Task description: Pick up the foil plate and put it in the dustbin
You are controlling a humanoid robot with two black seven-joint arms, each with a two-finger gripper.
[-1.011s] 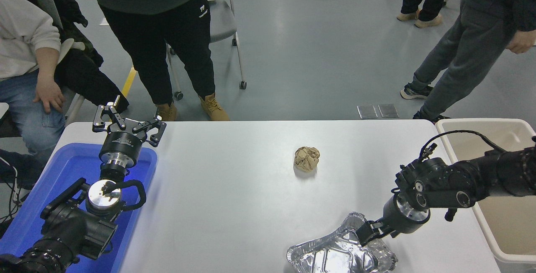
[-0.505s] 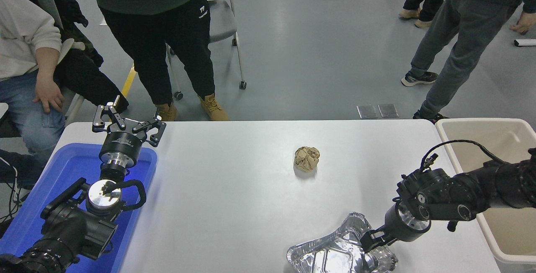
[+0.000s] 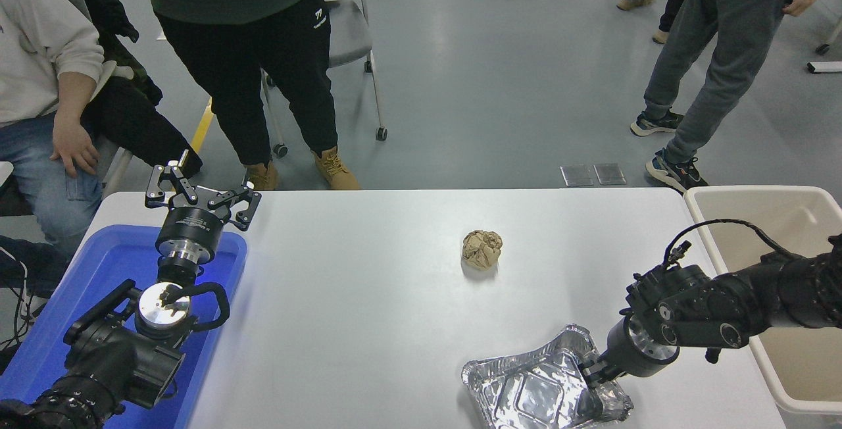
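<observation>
Since a second ago the foil plate (image 3: 536,386) has shifted and swung round near the table's front edge, its far corner now reaching toward two o'clock, and the person in grey trousers (image 3: 707,54) has stepped farther along the floor at the upper right, while everything on the left has stayed put. At nine o'clock a seated person in a white top (image 3: 39,67) is resting a hand (image 3: 69,146) on a knee, and beside them a person in black trousers and tan boots (image 3: 263,67) is standing before a wheeled chair (image 3: 352,34). At nine o'clock the left gripper (image 3: 202,197) is hovering parked over the far end of the blue tray (image 3: 59,330), its fingers spread wide and holding nothing. Near the middle of the white table (image 3: 355,310) a crumpled brown paper ball (image 3: 482,249) is lying alone, well apart from the plate. At five o'clock the plate is lying open side up on the table, and the right gripper (image 3: 587,376) is pressing in at its right rim, closed on the foil edge. At three o'clock the beige dustbin (image 3: 750,193) is standing just beside the table's right end, the right arm reaching across its near wall.
</observation>
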